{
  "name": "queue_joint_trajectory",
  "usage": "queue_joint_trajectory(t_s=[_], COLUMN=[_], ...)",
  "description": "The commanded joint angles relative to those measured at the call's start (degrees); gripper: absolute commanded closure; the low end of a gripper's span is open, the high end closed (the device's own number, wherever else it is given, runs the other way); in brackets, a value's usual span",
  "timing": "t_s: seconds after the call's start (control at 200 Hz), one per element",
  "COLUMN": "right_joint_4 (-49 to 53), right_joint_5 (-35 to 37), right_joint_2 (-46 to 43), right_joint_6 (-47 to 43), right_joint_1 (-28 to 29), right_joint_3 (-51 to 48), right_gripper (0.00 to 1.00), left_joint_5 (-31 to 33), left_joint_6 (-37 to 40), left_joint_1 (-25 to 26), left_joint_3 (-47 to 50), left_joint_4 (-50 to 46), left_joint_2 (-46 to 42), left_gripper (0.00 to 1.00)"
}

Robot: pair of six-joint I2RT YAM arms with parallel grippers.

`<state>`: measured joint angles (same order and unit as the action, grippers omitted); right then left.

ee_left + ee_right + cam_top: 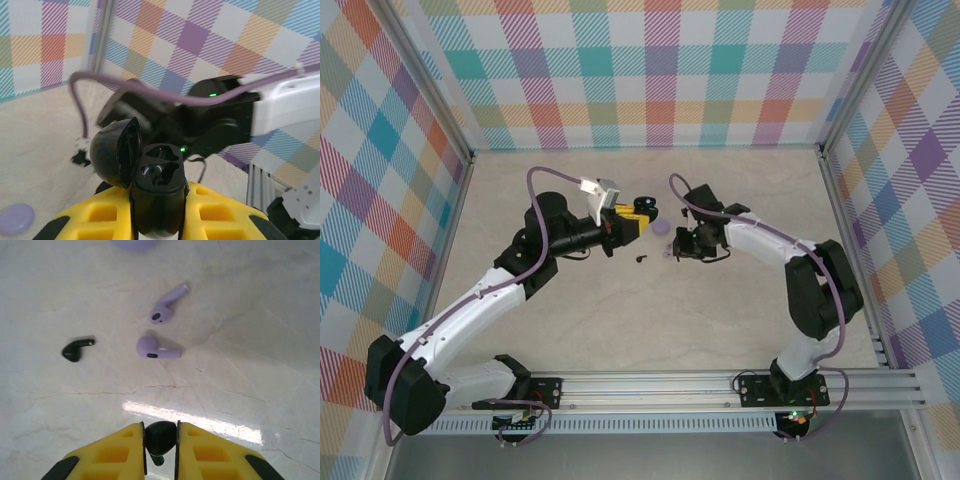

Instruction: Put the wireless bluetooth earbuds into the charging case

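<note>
**Item 1: black charging case** (157,185). Clenched in the left pincer (159,212) and raised off the worktop (250,340). Its lid (112,152) is swung open toward nine o'clock and the moulded wells face the wrist camera. The shell is rigid and glossy, so probably slippery. The hold across the lower body suits it and leaves the hinge free.

**Item 2: black earbud** (160,436). Pinched between the yellow fingers of the right pincer (160,429), bulb in the grip and stem poking out below. It is likely very light, hard and smooth, and apt to twist or pop out of a pinch. It is best held by the bulb so the stem can enter its well.

**Item 3: second black earbud** (76,349). Loose on the worktop at ten o'clock from the right pincer.

**Item 4: lavender earbuds** (167,305). Two of them, near each other but apart, at twelve o'clock from that pincer.

**Item 5: lavender case** (135,244). Round, resting on the worktop beyond the lavender earbuds.
</note>
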<state>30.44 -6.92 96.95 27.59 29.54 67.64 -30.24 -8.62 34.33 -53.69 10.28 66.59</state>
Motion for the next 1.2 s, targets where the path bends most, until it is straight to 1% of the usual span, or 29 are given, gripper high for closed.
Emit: queue_joint_trajectory(t_s=[0.0, 0.16, 0.295, 0.455, 0.605, 0.8, 0.915, 1.0, 1.195], right_joint_4=[-5.4, -6.7, -7.8, -9.8, -10.5, -12.6, -14.7, -16.2, -16.5], right_joint_5=[-2.5, -5.3, -7.2, -10.6, -14.2, -19.0, -20.7, -22.4, -23.0], right_joint_2=[-5.4, -12.2, -17.9, -25.1, -29.6, -32.3, -32.5, -32.1, -30.6], right_joint_6=[0.6, -1.3, -2.3, -3.4, -4.4, -4.2, -3.4, -3.0, -3.9], right_joint_1=[-0.6, -0.7, -0.7, -0.7, -0.7, -0.6, -0.5, -0.2, 1.5], right_joint_3=[-2.3, -2.9, -2.8, -2.0, 0.3, 2.8, 3.9, 4.6, 6.8], right_gripper=[0.83, 0.82, 0.82, 0.82, 0.82, 0.81, 0.81, 0.81, 0.81], left_joint_5=[3.2, 6.2, 6.3, 4.4, 1.7, -1.9, -4.4, -5.0, -6.0], left_joint_6=[-2.7, -3.4, -3.0, -0.6, 1.7, 4.1, 4.6, 4.6, 4.7], left_joint_1=[0.4, 0.4, 0.4, 0.4, 0.4, 0.4, 0.4, 0.4, 0.7], left_joint_3=[1.2, 2.1, 2.9, 4.0, 4.5, 4.4, 4.4, 4.0, 2.8], left_joint_4=[4.6, 5.8, 7.2, 8.8, 10.3, 11.1, 11.9, 11.7, 10.6], left_joint_2=[0.4, 0.1, 0.0, -0.9, -1.2, -0.8, -0.5, -0.3, 0.5], left_gripper=[0.89, 0.89, 0.89, 0.89, 0.89, 0.89, 0.89, 0.89, 0.89])
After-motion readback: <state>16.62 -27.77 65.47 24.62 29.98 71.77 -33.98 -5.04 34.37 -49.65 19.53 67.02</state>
